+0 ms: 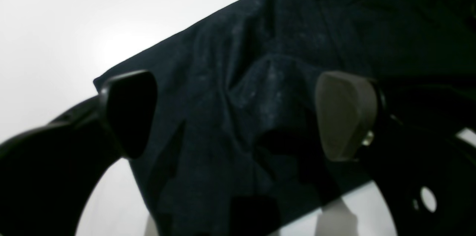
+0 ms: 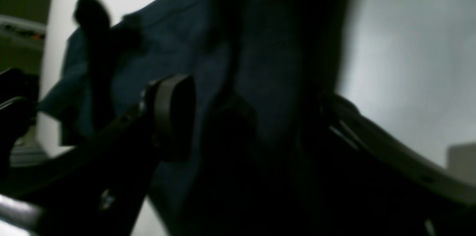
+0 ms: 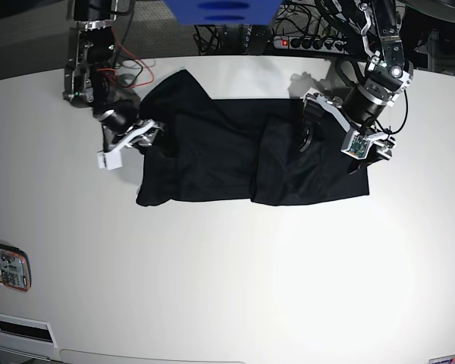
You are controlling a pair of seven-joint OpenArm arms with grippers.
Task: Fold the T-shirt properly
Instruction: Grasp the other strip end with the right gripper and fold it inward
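Shirt (image 3: 235, 155) lies half-folded on the desk (image 3: 227, 280), sides still loose; left hand (image 1: 238, 117) gapes empty above it, right hand (image 2: 238, 117) unclear.

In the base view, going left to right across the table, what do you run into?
Phone-like device → right gripper → T-shirt → left gripper.
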